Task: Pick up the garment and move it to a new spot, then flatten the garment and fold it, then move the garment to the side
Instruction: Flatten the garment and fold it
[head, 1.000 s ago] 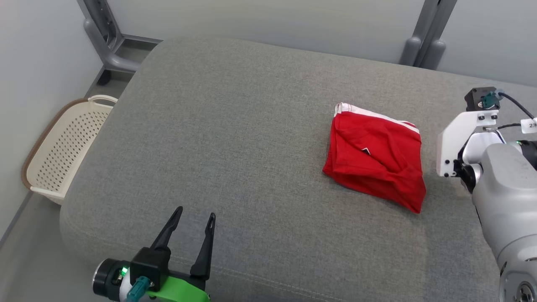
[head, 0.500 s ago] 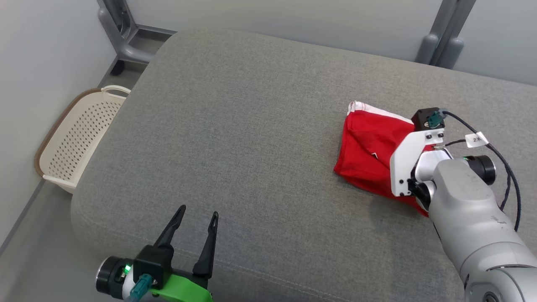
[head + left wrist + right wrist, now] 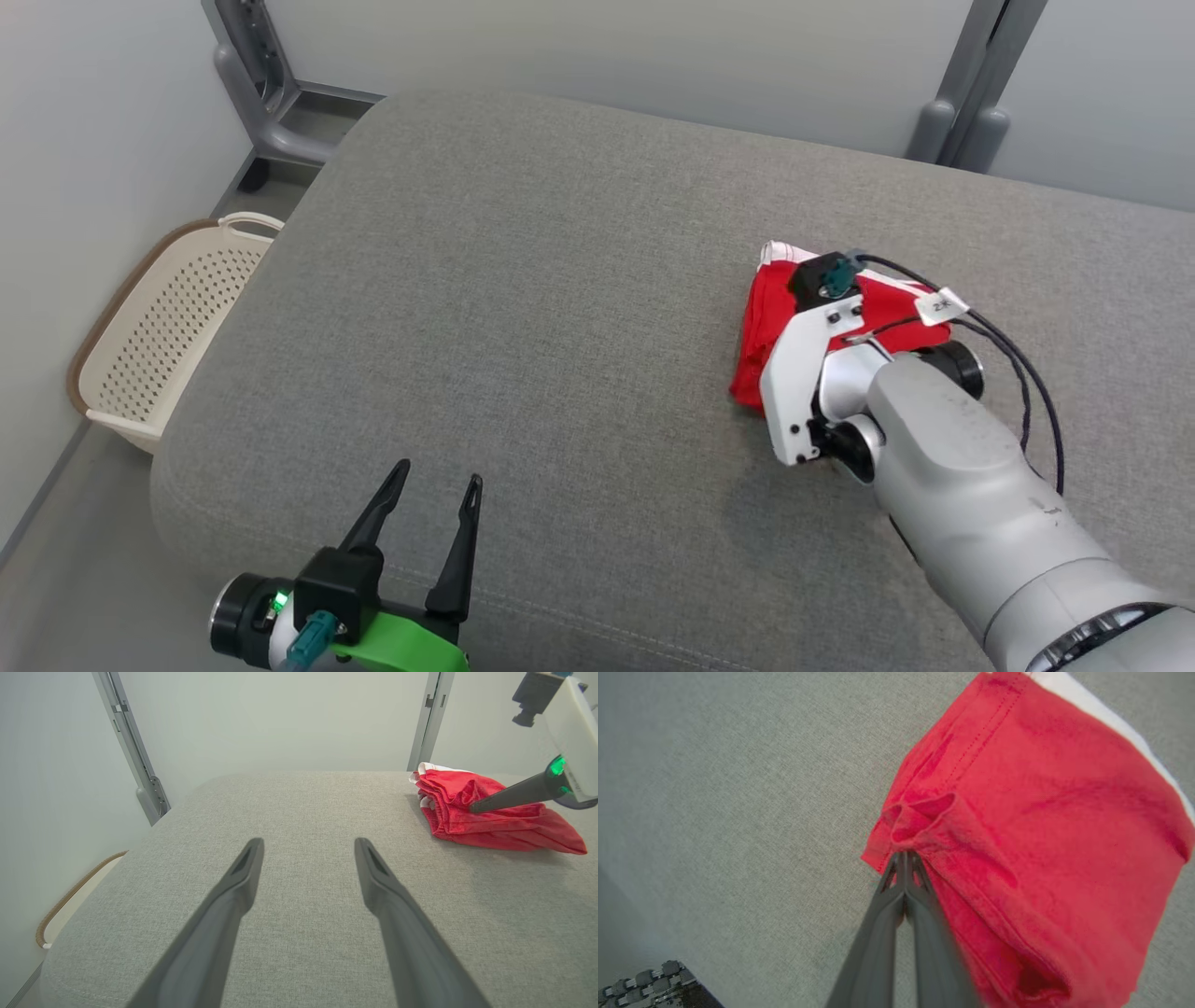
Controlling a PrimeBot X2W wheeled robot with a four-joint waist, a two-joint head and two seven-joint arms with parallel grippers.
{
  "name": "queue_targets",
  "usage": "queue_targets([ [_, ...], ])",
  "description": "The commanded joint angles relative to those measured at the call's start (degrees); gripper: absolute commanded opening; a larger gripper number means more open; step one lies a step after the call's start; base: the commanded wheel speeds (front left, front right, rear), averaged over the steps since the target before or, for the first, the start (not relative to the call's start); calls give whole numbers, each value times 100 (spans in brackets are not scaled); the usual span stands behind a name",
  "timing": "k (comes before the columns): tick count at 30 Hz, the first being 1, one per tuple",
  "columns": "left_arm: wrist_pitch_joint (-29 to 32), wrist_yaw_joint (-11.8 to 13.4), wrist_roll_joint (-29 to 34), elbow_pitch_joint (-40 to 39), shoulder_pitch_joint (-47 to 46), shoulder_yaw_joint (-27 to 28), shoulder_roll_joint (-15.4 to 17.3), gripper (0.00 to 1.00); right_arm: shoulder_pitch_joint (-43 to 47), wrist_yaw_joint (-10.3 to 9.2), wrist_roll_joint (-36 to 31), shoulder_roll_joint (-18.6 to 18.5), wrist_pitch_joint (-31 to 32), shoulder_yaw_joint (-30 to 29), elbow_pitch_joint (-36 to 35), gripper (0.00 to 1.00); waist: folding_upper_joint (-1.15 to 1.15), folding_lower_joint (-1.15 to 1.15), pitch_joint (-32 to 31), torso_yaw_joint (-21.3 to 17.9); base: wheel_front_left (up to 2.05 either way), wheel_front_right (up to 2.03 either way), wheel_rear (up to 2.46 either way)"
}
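Since everything sits on or around the big grey cushion [image 3: 523, 280], I'll place stuff off that, going left to right. Off the cushion's left edge, down on the floor, there's a cream basket [image 3: 159, 345] with a perforated wall and a brown rim, just beside the cushion's side. Behind the cushion's back left corner a grey metal post [image 3: 245, 84] runs up along the wall.

At the cushion's front left, the left end effector [image 3: 438, 471] hovers near the front edge. Its two dark fingers are spread wide apart with nothing between them. In its own wrist view those fingers point across the cushion toward the back wall. There's a green bracket and a small lit green light behind them.

Over on the cushion's right half, about midway between front and back, lies the garment [image 3: 1041, 788]. It's red, bunched into a rough squarish bundle, with a white band along the edge nearest the cushion's back. It looks a bit rumpled.

The right end effector [image 3: 903, 854] comes at the garment from the cushion's front right. Its fingers are pressed fully together and pinch a little puckered ridge of red cloth near a stitched hem. The rest of the garment rests on the cushion. In the head view the pale right arm [image 3: 952, 448] covers a good chunk of the garment, with black cables looping off the wrist. A second post [image 3: 971, 84] stands behind the cushion's back right.
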Motion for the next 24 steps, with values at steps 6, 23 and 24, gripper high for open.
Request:
queue_targets([
  [6, -37, 53, -63, -30, 42, 16, 38, 100, 309, -9, 808, -18, 435, 1052, -801, 0, 0, 0, -59, -92, 0, 0, 0],
  [23, -47, 93, -50, -87, 126, 9, 75, 100, -401, -9, 467, -578, -541, 615, -422, 0, 0, 0, -151, -153, 0, 0, 0],
  [24, -48, 91, -45, -93, 127, 2, 69, 100, -395, -9, 332, -628, -639, 580, -311, 0, 0, 0, -138, -145, 0, 0, 0],
])
